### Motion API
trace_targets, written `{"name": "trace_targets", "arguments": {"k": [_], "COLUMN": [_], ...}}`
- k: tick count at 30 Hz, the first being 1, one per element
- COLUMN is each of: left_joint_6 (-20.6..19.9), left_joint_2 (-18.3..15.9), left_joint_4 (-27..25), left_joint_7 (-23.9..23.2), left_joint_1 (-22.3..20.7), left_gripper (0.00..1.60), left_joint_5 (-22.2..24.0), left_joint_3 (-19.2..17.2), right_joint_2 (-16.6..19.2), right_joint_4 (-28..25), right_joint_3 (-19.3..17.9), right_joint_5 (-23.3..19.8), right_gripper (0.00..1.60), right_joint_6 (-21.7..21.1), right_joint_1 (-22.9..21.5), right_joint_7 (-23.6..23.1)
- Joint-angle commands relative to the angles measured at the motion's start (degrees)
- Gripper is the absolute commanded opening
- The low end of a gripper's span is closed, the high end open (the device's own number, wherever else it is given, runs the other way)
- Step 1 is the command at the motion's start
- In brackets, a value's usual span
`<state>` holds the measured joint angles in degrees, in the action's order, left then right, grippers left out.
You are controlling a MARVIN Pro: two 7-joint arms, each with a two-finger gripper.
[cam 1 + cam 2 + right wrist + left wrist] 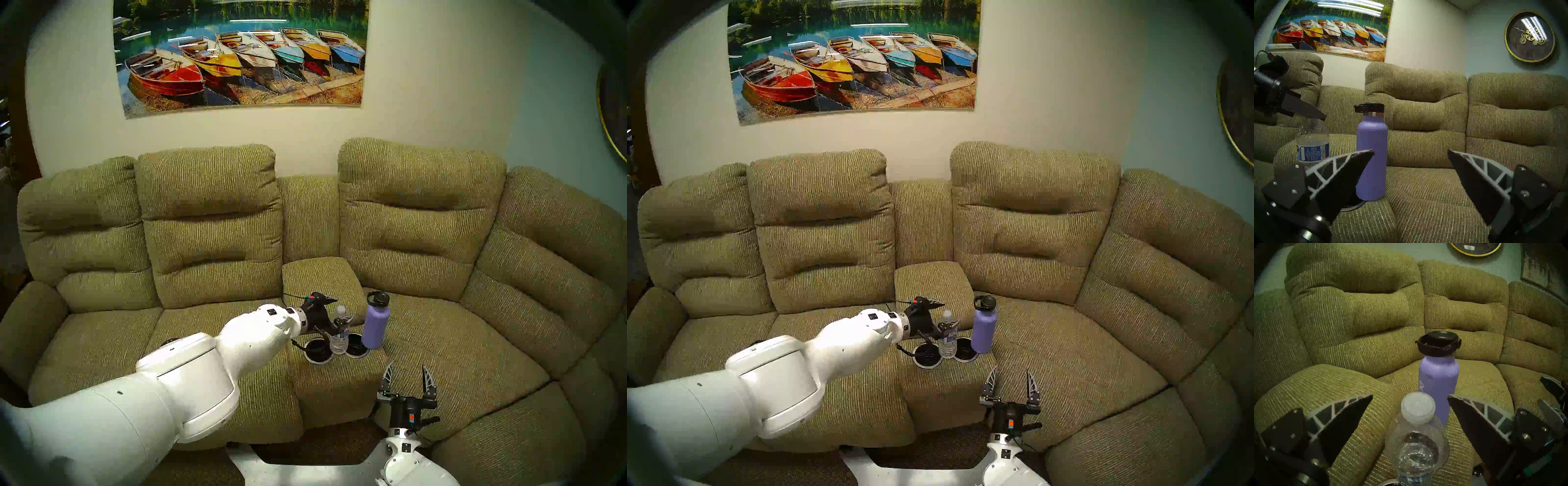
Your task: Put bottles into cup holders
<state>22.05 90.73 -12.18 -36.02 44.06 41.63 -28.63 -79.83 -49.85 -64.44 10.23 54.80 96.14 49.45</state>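
Observation:
The clear water bottle (340, 336) with white cap stands upright on the sofa console between the two cup holders (318, 351) (355, 346). My left gripper (344, 309) is open, its fingers on either side of the bottle's neck and not touching it; the left wrist view shows the cap (1418, 407) between the spread fingers (1349, 414). The lavender flask (375, 325) with black loop lid stands upright just right of the right cup holder. My right gripper (407, 376) is open and empty, in front of the flask (1372, 152).
The console (325, 387) sits between two seats of the olive-green ribbed sofa (210, 217). A padded armrest lid (319, 275) rises behind the cup holders. A boat picture (241, 54) and a round clock (1529, 36) hang on the walls.

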Motion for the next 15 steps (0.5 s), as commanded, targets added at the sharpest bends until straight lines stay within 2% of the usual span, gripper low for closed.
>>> {"name": "trace_targets", "arguments": {"k": [1, 3, 5, 9, 10, 11, 15], "left_joint_6": [-0.61, -0.92, -1.29, -1.90, -2.06, -2.21, -2.82], "left_joint_2": [1.86, 1.98, 2.11, 2.35, 2.43, 2.52, 2.83], "left_joint_4": [0.27, 0.63, 1.02, 1.61, 1.75, 1.85, 2.12], "left_joint_7": [0.67, 0.91, 1.18, 1.59, 1.71, 1.80, 2.12], "left_joint_1": [-1.25, -1.24, -1.27, -1.29, -1.30, -1.31, -1.33], "left_gripper": [1.60, 1.60, 1.49, 1.53, 1.41, 1.37, 1.35], "left_joint_5": [0.13, 0.16, 0.13, 0.15, 0.15, 0.14, 0.19], "left_joint_3": [-0.19, -0.27, -0.33, -0.47, -0.51, -0.53, -0.70], "right_joint_2": [-0.16, -0.16, -0.17, -0.18, -0.18, -0.18, -0.19], "right_joint_4": [-0.26, -0.23, -0.20, -0.14, -0.13, -0.12, -0.07], "right_joint_3": [0.05, 0.05, 0.05, 0.05, 0.05, 0.05, 0.05], "right_joint_5": [0.03, 0.03, 0.03, 0.03, 0.03, 0.03, 0.03], "right_gripper": [1.60, 1.60, 1.60, 1.60, 1.60, 1.60, 1.60], "right_joint_6": [0.11, 0.11, 0.12, 0.12, 0.12, 0.12, 0.12], "right_joint_1": [-0.17, -0.19, -0.21, -0.23, -0.24, -0.25, -0.27], "right_joint_7": [0.01, 0.01, 0.01, 0.01, 0.01, 0.01, 0.01]}}
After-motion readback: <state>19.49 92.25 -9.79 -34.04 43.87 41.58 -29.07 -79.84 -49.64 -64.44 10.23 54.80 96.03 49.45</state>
